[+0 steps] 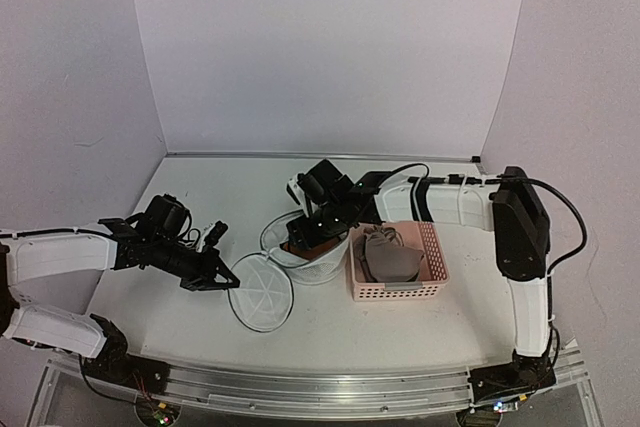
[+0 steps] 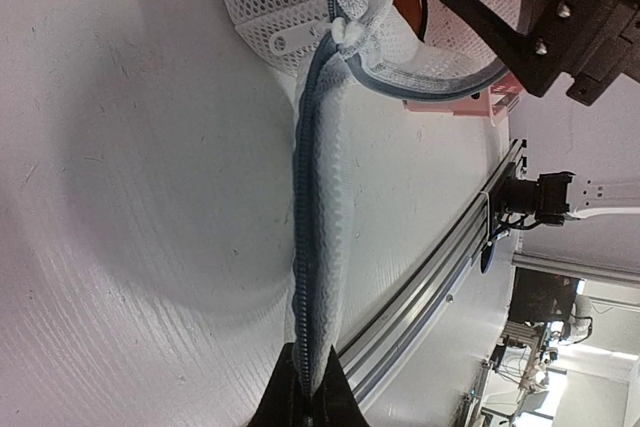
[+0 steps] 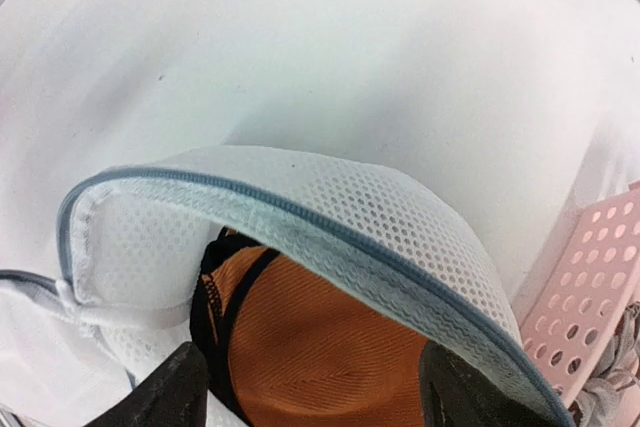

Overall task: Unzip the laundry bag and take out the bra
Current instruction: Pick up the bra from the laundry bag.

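At table centre the laundry bag (image 1: 322, 265) stands unzipped, lid (image 1: 262, 294) pinched aside by the left gripper (image 1: 226, 280); the right gripper (image 3: 310, 372), fingers spread, straddles the bra (image 3: 330, 317) inside, so removal is in hand, next requiring closure and lift.

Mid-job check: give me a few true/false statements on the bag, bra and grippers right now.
1. The laundry bag is zipped shut. False: its lid is held open above the table.
2. The left gripper pinches the lid's rim. True.
3. The bra lies in the pink basket. False: it sits inside the laundry bag.
4. The right gripper is open, fingers either side of the bra. True.
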`<action>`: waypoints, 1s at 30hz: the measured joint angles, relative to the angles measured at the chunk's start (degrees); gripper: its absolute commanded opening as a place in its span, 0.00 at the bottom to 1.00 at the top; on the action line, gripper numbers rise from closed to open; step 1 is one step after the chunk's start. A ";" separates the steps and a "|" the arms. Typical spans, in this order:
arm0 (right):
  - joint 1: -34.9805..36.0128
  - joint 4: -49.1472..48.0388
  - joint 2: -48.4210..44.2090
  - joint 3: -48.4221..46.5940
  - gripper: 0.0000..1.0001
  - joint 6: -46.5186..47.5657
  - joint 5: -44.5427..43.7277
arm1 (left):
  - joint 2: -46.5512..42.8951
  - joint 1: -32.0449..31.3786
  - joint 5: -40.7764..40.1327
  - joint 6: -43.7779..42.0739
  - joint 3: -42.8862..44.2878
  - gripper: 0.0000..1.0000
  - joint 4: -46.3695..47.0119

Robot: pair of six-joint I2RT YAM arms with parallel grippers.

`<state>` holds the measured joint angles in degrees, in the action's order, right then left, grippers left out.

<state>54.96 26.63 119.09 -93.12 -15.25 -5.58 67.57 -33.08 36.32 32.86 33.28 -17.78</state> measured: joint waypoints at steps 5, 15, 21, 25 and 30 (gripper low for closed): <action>0.02 -0.13 4.11 -1.14 0.79 -0.52 -0.63 | 0.00 0.00 0.04 -0.04 0.00 0.00 -0.02; 0.11 0.31 9.11 -3.28 0.81 -2.89 -2.84 | 0.00 0.00 0.11 -0.35 0.00 0.00 -0.26; 0.11 0.68 10.56 -4.26 0.52 -3.32 -2.82 | 0.00 0.00 0.11 -0.87 0.00 0.00 -0.26; 0.11 0.72 10.95 -4.26 0.21 -3.82 -2.80 | 0.02 0.00 0.13 -1.25 0.00 0.00 -0.26; 0.09 0.96 10.95 -4.26 0.00 -3.98 -2.56 | 0.57 0.00 0.57 -1.36 0.02 0.00 -0.28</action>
<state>55.05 27.59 130.04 -97.38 -19.22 -8.14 68.14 -33.08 36.88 31.51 33.30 -18.06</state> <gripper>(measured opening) 0.029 0.028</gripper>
